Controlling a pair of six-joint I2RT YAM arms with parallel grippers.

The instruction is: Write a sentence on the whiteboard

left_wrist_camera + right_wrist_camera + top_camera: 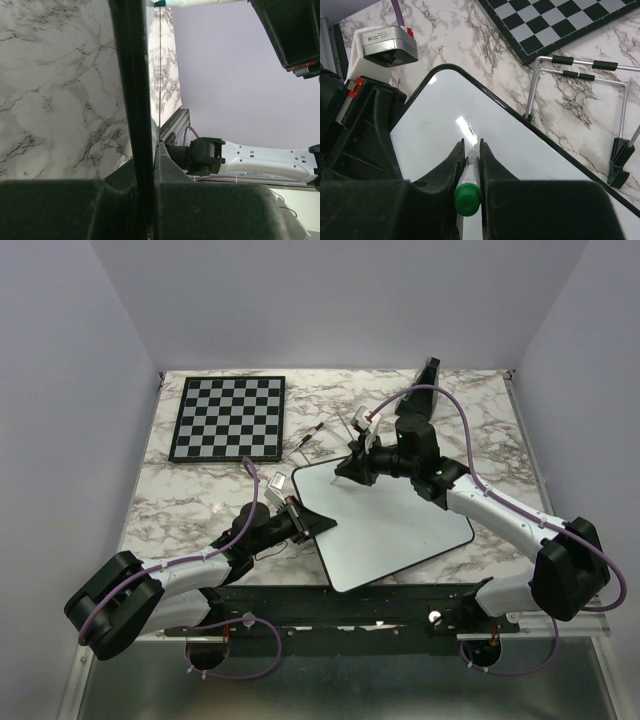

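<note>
The whiteboard (pixel 400 525) lies at the table's middle, turned at an angle, and its white face is blank; no sentence shows on it. My left gripper (pixel 316 523) is shut on the board's left edge; in the left wrist view the black rim (pixel 132 90) runs between my fingers (pixel 210 210). My right gripper (pixel 346 471) is over the board's far left corner, shut on a white marker with a green end (pixel 468 199). The marker points down at the board (pixel 530 150); its tip sticks out beyond the fingers.
A black-and-white chessboard (pixel 229 418) lies at the back left. A wire stand (pixel 580 75) with black-padded bars lies between it and the whiteboard. A black object (pixel 427 373) stands at the back edge. Grey walls enclose the marble table (pixel 180 500).
</note>
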